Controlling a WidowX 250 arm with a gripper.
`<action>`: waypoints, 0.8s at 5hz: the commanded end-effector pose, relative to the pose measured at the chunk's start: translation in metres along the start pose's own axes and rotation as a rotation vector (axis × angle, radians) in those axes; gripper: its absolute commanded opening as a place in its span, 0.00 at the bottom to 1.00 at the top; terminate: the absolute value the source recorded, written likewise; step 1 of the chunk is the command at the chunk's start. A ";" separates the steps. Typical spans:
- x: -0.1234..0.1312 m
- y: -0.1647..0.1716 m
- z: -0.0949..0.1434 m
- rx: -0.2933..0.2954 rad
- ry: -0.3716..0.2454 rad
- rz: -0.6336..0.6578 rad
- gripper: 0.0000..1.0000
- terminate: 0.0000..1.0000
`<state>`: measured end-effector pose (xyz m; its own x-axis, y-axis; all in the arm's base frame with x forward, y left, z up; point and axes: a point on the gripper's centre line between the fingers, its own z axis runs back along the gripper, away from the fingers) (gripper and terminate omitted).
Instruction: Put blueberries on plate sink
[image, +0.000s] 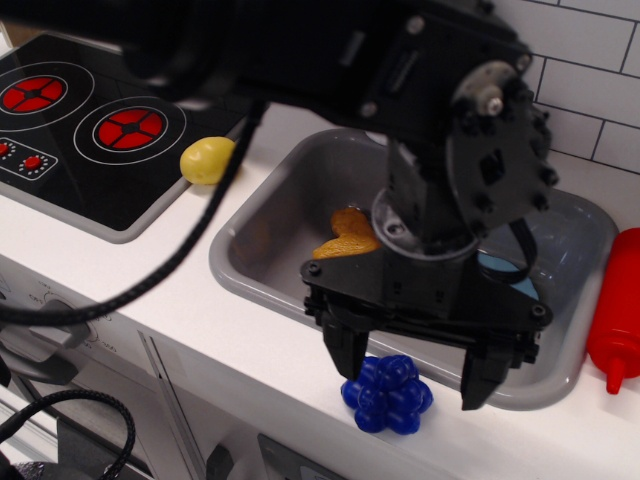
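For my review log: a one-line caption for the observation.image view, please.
Open gripper above blueberries on the counter before the sink.

**Blueberries on the counter edge, plate mostly hidden in the sink**

The blueberries (388, 393) are a clump of glossy deep-blue balls fused together, lying on the white counter just in front of the sink's front rim, outside the basin. The sink (262, 240) is a grey rectangular basin with rounded corners, set into the counter. The plate (512, 280) is light blue and lies inside the basin toward its right side (only a small sliver of it shows; the rest is covered). The blueberries and the plate are apart, with the sink's front wall between them.
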<state>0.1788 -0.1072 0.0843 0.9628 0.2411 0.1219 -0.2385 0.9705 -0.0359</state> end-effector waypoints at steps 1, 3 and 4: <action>0.014 -0.003 -0.004 0.026 -0.080 0.045 1.00 0.00; 0.011 0.008 -0.012 0.081 -0.072 0.042 1.00 0.00; 0.004 0.009 -0.022 0.084 -0.047 0.043 1.00 0.00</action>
<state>0.1809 -0.0967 0.0562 0.9455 0.2865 0.1548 -0.2979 0.9530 0.0553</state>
